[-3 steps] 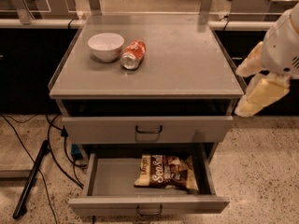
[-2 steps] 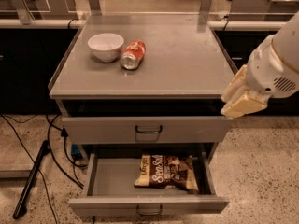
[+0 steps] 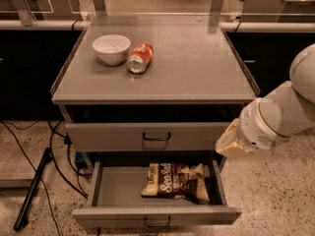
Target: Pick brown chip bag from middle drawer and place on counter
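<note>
The brown chip bag lies flat in the open middle drawer, right of its centre, with white lettering facing up. The drawer is pulled out at the bottom of the cabinet. My gripper hangs at the end of the white arm at the cabinet's right front corner. It is level with the upper drawer front, above and to the right of the bag, and does not touch it. The grey counter is the cabinet's top.
A white bowl and an orange-red soda can lying on its side sit at the counter's back left. The upper drawer front is shut above the open drawer. Black cables lie on the floor at the left.
The arm has swung left and down. The gripper has gone from beside the counter's right edge to the cabinet's right front corner, closer to the open drawer.
</note>
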Controlling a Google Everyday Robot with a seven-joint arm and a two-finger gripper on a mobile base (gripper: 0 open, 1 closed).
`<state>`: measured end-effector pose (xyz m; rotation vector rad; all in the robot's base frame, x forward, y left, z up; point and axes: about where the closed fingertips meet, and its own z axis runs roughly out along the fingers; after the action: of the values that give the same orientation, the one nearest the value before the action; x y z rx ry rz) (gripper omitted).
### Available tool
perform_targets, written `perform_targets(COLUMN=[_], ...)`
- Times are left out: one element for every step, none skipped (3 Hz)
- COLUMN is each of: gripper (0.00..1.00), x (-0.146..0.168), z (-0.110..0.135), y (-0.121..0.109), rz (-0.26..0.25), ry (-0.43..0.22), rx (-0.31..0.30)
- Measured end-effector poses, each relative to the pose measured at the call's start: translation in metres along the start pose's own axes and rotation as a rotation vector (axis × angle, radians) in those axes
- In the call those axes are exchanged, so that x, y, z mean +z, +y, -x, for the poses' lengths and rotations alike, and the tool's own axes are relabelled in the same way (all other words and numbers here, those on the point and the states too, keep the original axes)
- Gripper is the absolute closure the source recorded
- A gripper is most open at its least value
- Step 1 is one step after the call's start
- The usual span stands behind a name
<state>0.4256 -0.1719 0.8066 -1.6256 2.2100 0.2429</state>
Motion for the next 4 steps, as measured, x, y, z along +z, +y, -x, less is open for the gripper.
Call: perform_targets(gripper=[1.0, 1.0, 1.0, 1.0], x=[0.003, 0.033, 0.082, 0.136], z=[-0.001, -0.015, -0.031, -0.048], y=[0.0, 0.004, 0.014, 0.018], rz=[0.0, 0.003, 0.009, 0.003], ry=[0.0, -0.001, -0.033, -0.087], rx=[0.002, 0.025, 0.03, 0.037])
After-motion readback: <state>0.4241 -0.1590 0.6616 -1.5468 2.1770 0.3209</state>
